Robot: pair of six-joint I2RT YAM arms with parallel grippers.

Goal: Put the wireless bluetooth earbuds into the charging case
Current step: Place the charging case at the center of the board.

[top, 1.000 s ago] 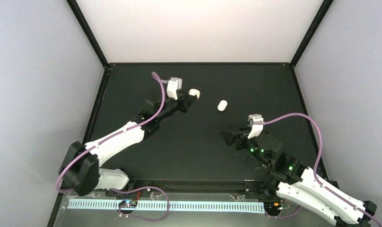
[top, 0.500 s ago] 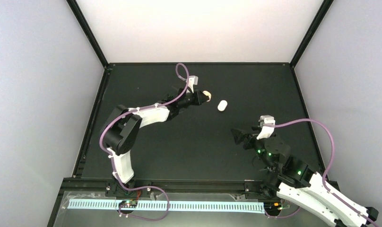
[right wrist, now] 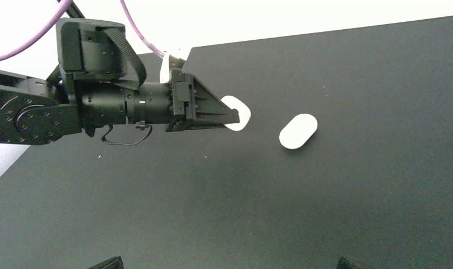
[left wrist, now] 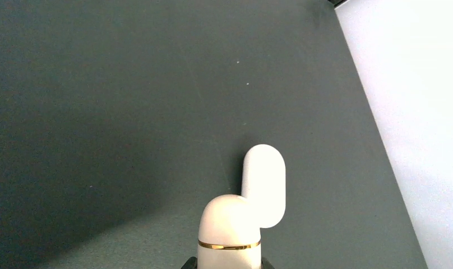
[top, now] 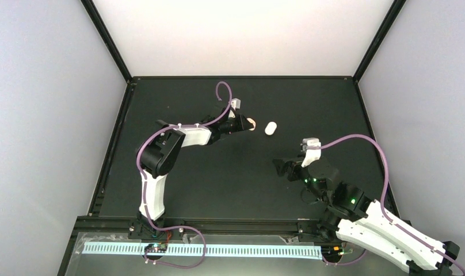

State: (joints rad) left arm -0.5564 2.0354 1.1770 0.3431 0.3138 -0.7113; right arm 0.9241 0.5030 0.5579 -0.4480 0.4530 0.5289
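Observation:
My left gripper (top: pixel 246 123) is shut on the charging case (left wrist: pixel 230 227), a cream-white rounded case with a thin gold band. Only its fingertips (left wrist: pixel 188 263) show at the bottom edge of the left wrist view. In the right wrist view the case (right wrist: pixel 239 116) sticks out past the left gripper (right wrist: pixel 213 115), a little left of the white capsule and apart from it. My right gripper (top: pixel 285 168) hangs over bare mat at the right, open with nothing between its fingers (right wrist: pixel 109 262). The earbuds are out of view.
A plain white pill-shaped capsule (top: pixel 270 128) lies on the black mat (top: pixel 230 184) just right of the held case; it also shows as the capsule (left wrist: pixel 264 179) and the capsule (right wrist: pixel 298 131). A black frame rail (top: pixel 241 77) bounds the mat at the back.
My left arm has folded up and carried the case to the right, closer to the white capsule. My right gripper drifted right, then back left, staying open.

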